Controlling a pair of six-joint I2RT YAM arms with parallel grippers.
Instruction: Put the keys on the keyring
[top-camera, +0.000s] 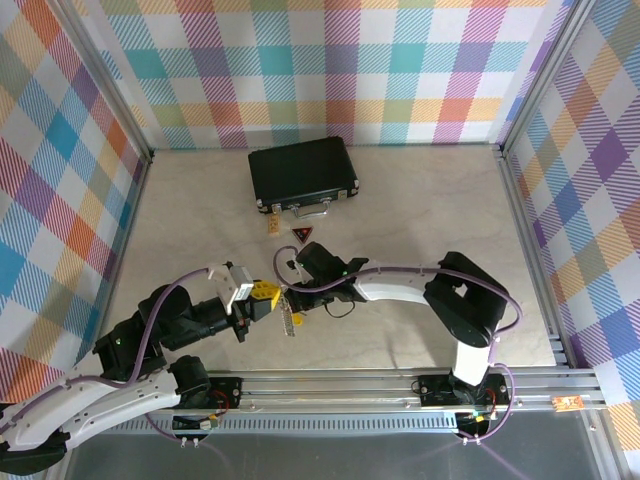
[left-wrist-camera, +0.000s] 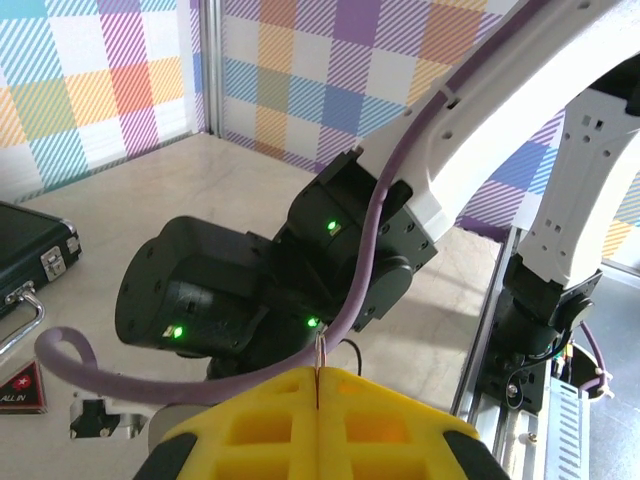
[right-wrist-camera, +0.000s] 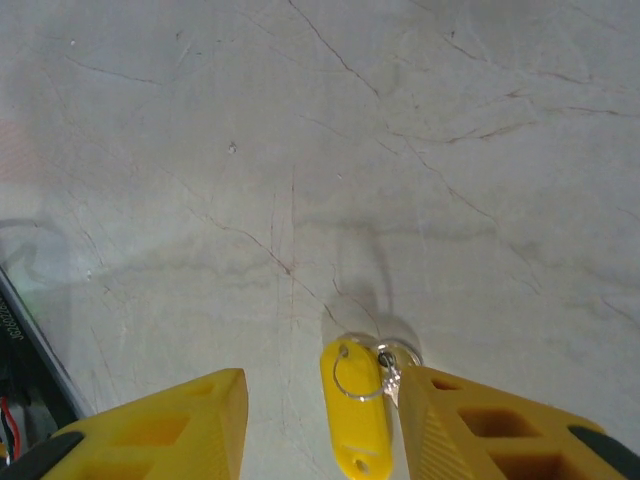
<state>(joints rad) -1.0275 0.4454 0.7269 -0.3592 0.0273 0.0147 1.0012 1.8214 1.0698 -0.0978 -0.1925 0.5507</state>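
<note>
Yellow-headed, the key (right-wrist-camera: 355, 425) sits between my right fingers (right-wrist-camera: 480, 430), its long axis running 12 to 6 o'clock. It is close against the 3 o'clock finger with a gap at 9, and the fingers stand partly apart, not clamping it. My left fingers (left-wrist-camera: 260, 425) are pinched shut on a silvery sliver, which I judge to be the keyring (left-wrist-camera: 320, 358).

Left arm (top-camera: 120, 350) reaches rightward from the near-left base; left gripper (top-camera: 266, 292) has its yellow fingers (left-wrist-camera: 250, 430) pressed flat together. Right arm (top-camera: 400, 288) folds at the elbow and extends leftward, wrist facing down; right gripper (right-wrist-camera: 320, 380) has its fingers (right-wrist-camera: 170, 425) standing apart.
</note>
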